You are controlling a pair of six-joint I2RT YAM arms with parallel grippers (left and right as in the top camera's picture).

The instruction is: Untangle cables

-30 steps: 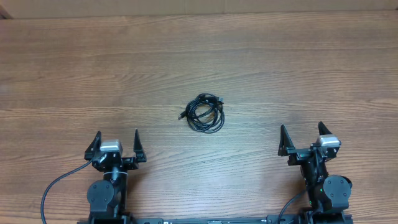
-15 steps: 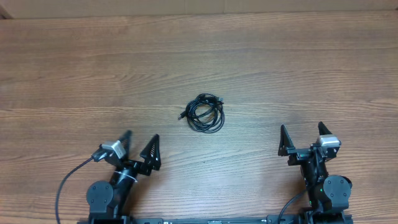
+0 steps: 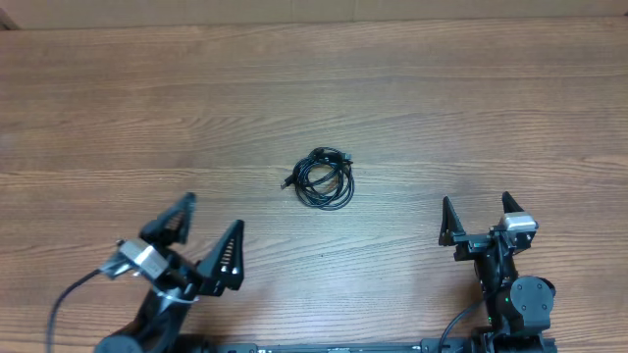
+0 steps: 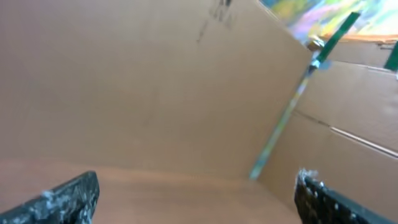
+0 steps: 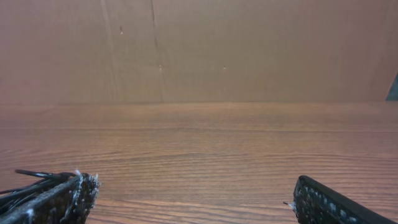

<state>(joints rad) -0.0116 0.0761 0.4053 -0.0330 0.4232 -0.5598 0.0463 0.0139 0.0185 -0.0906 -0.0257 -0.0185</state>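
Observation:
The cables lie as one small coiled black bundle in the middle of the wooden table, with a plug sticking out on its left side. My left gripper is open at the near left, angled toward the upper right, well short of the bundle and holding nothing. Its fingers frame a blurred view with no cables in it. My right gripper stands open at the near right, pointing away from me. In the right wrist view a few loops of the cables show at the left edge, behind the left finger.
A brown cardboard wall closes off the far edge of the table. In the left wrist view a green strip runs slantwise along a cardboard edge. Thin black wires trail from the grippers at the near edge.
My left arm has lifted and swung clockwise, its gripper now pointing toward the upper right, still open. The right arm and the cables have not moved.

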